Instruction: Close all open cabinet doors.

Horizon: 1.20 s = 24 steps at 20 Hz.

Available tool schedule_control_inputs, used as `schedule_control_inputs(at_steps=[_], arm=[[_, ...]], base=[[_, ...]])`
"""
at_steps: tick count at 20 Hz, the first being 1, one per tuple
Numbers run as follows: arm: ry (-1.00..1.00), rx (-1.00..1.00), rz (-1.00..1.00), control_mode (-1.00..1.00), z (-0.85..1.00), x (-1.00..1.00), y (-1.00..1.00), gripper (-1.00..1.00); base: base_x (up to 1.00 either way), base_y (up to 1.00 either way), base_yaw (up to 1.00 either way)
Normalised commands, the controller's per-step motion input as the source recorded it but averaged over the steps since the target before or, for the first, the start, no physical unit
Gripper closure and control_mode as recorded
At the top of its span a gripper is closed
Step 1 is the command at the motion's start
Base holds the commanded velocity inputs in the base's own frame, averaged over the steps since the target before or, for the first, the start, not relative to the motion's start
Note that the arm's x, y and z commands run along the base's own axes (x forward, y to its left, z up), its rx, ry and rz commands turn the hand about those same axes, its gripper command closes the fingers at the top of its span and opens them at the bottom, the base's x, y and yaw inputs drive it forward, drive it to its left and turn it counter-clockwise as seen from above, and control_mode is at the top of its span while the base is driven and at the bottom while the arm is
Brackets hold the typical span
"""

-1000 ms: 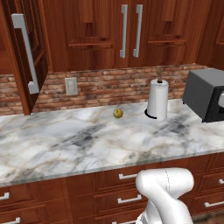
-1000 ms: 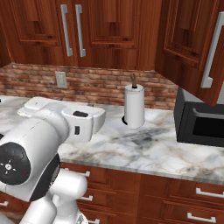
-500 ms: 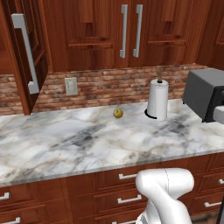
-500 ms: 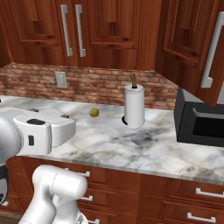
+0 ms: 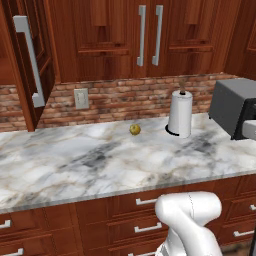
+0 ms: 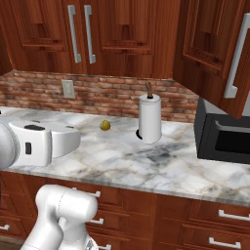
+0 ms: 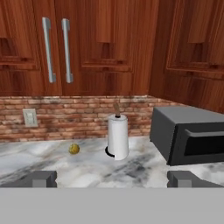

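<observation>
The gripper (image 7: 112, 179) points level at the back wall, its two dark fingertips (image 7: 40, 179) spread wide apart with nothing between them. Straight ahead of it, between the fingertips and a little beyond, a white paper towel roll (image 7: 118, 136) stands upright on the marble counter (image 7: 144, 168). To the left of the roll, as the hand looks, lies a small yellow-green fruit (image 7: 74, 149), apart from it. To the right of the gripper's line sits a black microwave (image 7: 188, 133), near the right fingertip, with its door side turned toward the hand. Behind these runs a brick backsplash (image 7: 70, 116) with a wall outlet (image 7: 30, 117) far to the left.

Above and ahead of the gripper hang the cabinet doors. The middle pair (image 7: 57, 48) lies flat in the cabinet front, their two silver bar handles (image 7: 67, 50) side by side, shut. Up and to the right of the gripper another door (image 6: 215, 49) swings out over the microwave, its handle (image 6: 237, 56) on the near edge; it stands open. In the left base view a further door (image 5: 25, 60) juts out edge-on at the far left of the counter, its long handle (image 5: 29, 60) facing the room, also open. Drawer fronts (image 5: 140, 205) with short handles sit below the counter edge
</observation>
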Motion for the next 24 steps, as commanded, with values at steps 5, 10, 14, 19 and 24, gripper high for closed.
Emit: schedule_control_inputs(at_steps=[5, 10, 14, 19, 24], arm=[[0.00, 0.00, 0.00, 1.00, 0.00, -0.03, 0.00, -1.00], [0.00, 0.00, 0.00, 1.00, 0.00, 0.00, 0.00, -1.00], [0.00, 0.00, 0.00, 1.00, 0.00, 0.00, 0.00, -1.00], [0.00, 0.00, 0.00, 1.00, 0.00, 0.00, 0.00, -1.00], [0.00, 0.00, 0.00, 1.00, 0.00, 0.00, 0.00, -1.00]], base=[[-0.08, 0.00, 0.00], [-0.26, -0.55, 0.00], [-0.20, -0.89, -0.02], [-0.17, -0.89, -0.04], [-0.26, -0.77, -0.03]])
